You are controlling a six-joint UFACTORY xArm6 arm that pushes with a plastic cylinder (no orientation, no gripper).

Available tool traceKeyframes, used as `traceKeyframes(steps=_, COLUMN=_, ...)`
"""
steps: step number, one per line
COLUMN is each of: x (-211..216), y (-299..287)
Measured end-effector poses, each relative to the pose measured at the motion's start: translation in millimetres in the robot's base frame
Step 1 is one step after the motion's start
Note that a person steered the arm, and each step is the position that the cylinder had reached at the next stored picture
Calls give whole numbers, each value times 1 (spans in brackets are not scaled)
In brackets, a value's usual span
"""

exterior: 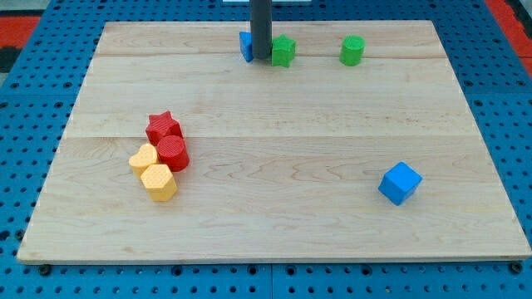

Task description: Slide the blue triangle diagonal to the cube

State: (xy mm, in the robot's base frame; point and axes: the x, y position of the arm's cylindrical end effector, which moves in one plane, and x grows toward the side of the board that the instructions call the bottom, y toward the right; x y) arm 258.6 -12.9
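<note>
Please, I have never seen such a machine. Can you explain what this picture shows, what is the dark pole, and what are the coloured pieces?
One camera looks down on a wooden board. The dark pole is the robot arm's rod; it grips nothing, only pushes. My tip stands at the view's top, between a partly hidden blue block and a green block. Another green block is further right. A blue cube lies lower right. At the left cluster a red star, a red cylinder and two yellow blocks.
</note>
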Motion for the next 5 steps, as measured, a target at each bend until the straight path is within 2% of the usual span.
traceKeyframes(steps=2, x=-47, y=-6)
traceKeyframes(steps=3, x=-65, y=-27)
traceKeyframes(steps=5, x=-38, y=-98)
